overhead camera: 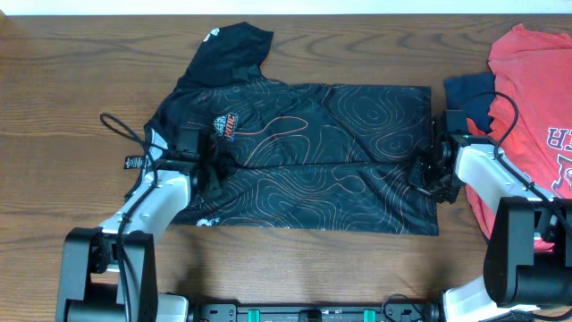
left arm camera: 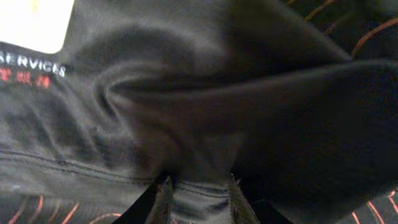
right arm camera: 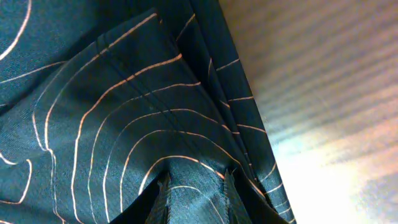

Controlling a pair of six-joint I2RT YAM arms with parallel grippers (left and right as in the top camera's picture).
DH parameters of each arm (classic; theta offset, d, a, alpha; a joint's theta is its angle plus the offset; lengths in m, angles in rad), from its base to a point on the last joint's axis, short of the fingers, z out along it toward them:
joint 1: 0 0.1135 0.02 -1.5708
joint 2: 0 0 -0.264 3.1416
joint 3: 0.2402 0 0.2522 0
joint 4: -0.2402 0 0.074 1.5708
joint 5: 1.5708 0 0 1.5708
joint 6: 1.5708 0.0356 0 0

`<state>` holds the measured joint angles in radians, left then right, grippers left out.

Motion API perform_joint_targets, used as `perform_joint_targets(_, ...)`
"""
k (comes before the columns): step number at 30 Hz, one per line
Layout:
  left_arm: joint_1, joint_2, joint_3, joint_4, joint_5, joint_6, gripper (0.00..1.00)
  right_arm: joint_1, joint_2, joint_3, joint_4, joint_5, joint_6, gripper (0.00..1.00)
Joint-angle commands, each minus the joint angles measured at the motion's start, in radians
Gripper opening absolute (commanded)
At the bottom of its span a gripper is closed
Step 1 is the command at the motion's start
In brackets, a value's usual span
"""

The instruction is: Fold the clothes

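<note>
Black contour-pattern shirt [overhead camera: 313, 156] is lying spread out across the middle of the table [overhead camera: 54, 107] — left gripper [left arm camera: 200, 200] part open on bunched fabric at its left end, right gripper [right arm camera: 196, 199] part open at the right hem.

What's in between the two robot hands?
The black shirt fills the whole stretch between the left gripper and the right gripper. Each gripper is part open at one end of it. The overhead view shows this.
</note>
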<state>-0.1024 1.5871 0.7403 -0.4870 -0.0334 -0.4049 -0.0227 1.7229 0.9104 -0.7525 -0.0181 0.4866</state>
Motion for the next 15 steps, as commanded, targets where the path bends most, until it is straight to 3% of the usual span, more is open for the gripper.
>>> perform_joint_targets(1,0.035,0.079,-0.103,-0.09,0.121,-0.024,0.32,0.008,0.071,-0.073,-0.037,0.018,0.04,0.28)
perform_joint_targets(15,0.205,0.079,-0.103,-0.164,0.185,-0.129,0.32,0.006,0.07,-0.073,-0.052,0.043,0.079,0.28)
